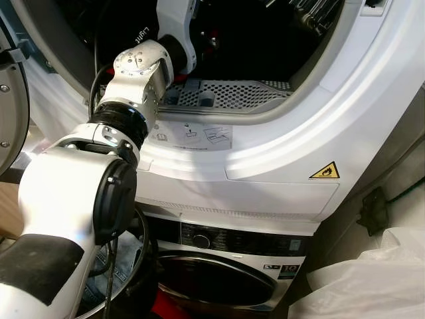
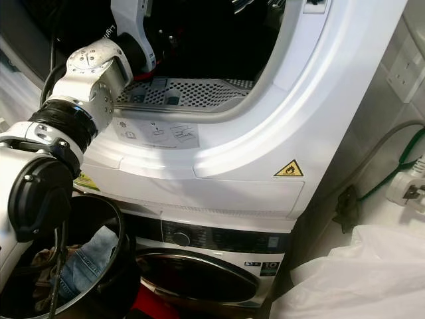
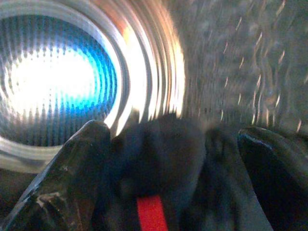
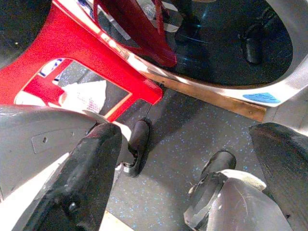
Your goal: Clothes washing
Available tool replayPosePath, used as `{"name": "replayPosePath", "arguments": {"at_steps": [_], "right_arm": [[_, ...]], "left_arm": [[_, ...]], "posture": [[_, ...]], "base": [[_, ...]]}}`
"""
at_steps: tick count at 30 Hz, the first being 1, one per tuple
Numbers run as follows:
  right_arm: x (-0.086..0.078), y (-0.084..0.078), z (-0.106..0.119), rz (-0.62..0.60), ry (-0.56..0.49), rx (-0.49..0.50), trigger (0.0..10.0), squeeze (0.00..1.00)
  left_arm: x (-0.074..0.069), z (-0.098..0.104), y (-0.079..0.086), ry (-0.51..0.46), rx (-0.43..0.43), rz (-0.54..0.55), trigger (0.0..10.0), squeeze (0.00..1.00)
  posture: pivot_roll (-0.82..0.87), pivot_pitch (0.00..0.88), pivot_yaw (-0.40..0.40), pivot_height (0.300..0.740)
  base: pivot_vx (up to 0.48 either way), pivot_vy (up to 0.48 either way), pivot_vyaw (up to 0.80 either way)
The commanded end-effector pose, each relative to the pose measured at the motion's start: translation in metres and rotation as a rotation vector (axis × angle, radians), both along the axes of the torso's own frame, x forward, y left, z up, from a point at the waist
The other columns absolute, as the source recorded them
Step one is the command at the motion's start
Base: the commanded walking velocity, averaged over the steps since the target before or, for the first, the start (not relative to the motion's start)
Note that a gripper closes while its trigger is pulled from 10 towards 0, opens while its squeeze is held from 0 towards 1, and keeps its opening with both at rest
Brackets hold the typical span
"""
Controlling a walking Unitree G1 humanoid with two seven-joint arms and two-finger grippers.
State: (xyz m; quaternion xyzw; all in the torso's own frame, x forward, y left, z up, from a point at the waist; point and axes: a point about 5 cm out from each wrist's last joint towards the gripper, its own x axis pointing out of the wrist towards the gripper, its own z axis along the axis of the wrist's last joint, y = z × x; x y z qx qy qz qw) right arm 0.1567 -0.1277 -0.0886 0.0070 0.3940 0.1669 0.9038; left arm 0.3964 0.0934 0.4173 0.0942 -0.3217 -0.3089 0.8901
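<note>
My left gripper (image 3: 163, 192) is deep inside the top machine's drum (image 3: 231, 62), open at a dark cloth (image 3: 159, 159). Next I think I grip it. My right gripper (image 4: 185, 168) hangs open over the floor (image 4: 192, 130).

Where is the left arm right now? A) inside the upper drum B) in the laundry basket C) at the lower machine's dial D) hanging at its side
A: the left arm reaches over the lint filter into the upper drum, where its fingers are open at a dark garment.
</note>
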Motion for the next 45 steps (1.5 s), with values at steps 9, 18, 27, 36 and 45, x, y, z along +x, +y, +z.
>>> {"name": "replayPosePath", "arguments": {"at_steps": [9, 18, 27, 36, 45], "right_arm": [[0.001, 0.006, 0.0, -0.001, 0.003, 0.013, 10.0, 0.0], [0.002, 0.006, 0.0, -0.004, 0.003, 0.012, 10.0, 0.0], [0.003, 0.006, 0.001, 0.006, 0.003, 0.015, 10.0, 0.0], [0.004, 0.005, 0.001, -0.01, 0.002, 0.015, 10.0, 0.0], [0.008, 0.005, 0.002, -0.009, 0.002, 0.011, 10.0, 0.0]], "left_arm": [[-0.023, 0.01, -0.011, -0.323, 0.055, 0.033, 10.0, 0.0], [-0.04, -0.067, -0.028, -0.269, 0.04, 0.029, 10.0, 0.0], [-0.08, -0.074, -0.042, -0.283, -0.117, 0.108, 10.0, 0.0], [-0.12, -0.055, -0.05, -0.481, -0.146, 0.175, 10.0, 0.0], [-0.147, -0.093, -0.015, -0.486, -0.108, 0.475, 10.0, 0.0]], "posture": [[-0.05, 0.106, 0.08, 0.74], [-0.03, 0.087, 0.072, 0.74], [-0.01, 0.083, 0.07, 0.74], [0.0, 0.087, 0.07, 0.74], [0.02, 0.079, 0.066, 0.74]], "base": [[0.0, 0.0, 0.0], [0.0, 0.0, 0.0], [0.0, 0.0, 0.0], [0.0, 0.0, 0.0], [0.0, 0.0, 0.0]]}}
